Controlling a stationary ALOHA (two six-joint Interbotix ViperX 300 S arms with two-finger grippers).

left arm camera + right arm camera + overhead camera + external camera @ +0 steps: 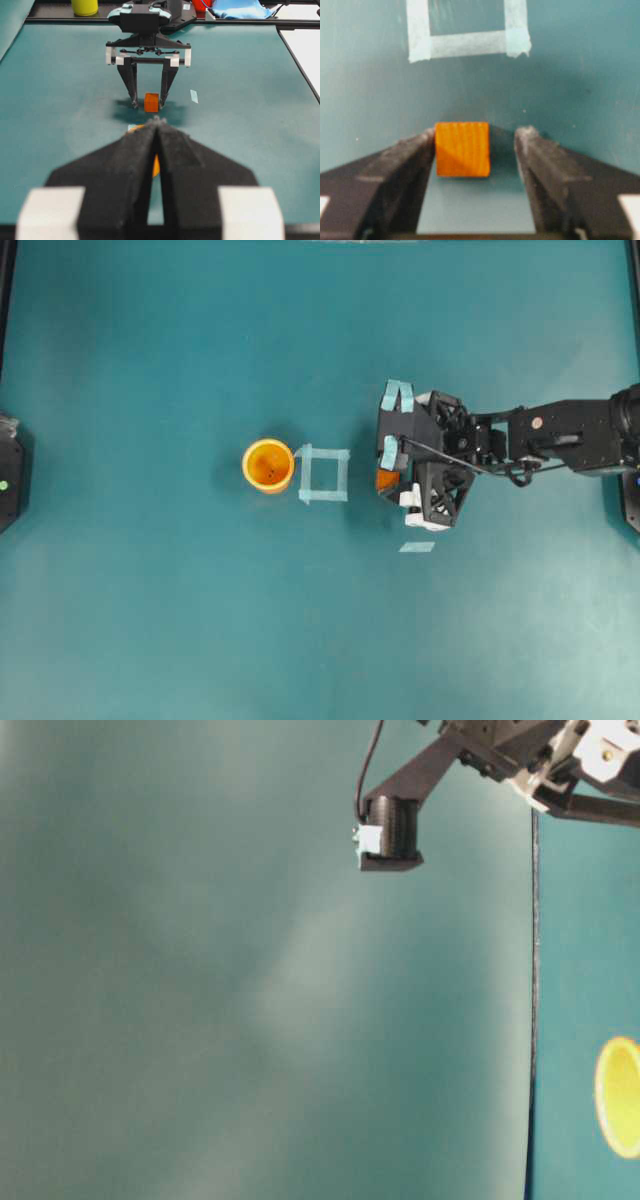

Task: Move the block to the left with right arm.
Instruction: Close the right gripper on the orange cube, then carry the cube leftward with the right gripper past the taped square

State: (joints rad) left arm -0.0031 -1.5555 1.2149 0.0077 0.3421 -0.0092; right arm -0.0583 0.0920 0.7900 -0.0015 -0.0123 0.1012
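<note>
The block (462,149), a small orange cube, rests on the teal table between the fingers of my right gripper (477,135). The gripper is open: one finger touches the block's side, and a gap separates the other finger from it. From overhead, the right gripper (392,468) hangs over the block (384,481), right of the pale blue tape square (305,473). In the left wrist view the block (151,102) sits on the table between the right gripper's fingertips (135,102). My left gripper (157,122) is shut, with nothing held.
A yellow cup (268,465) stands upright just left of the tape square (467,44); the cup (620,1098) also appears at table level. A small loose strip of tape (417,547) lies near the right gripper. Black frame rails run along the table's edges.
</note>
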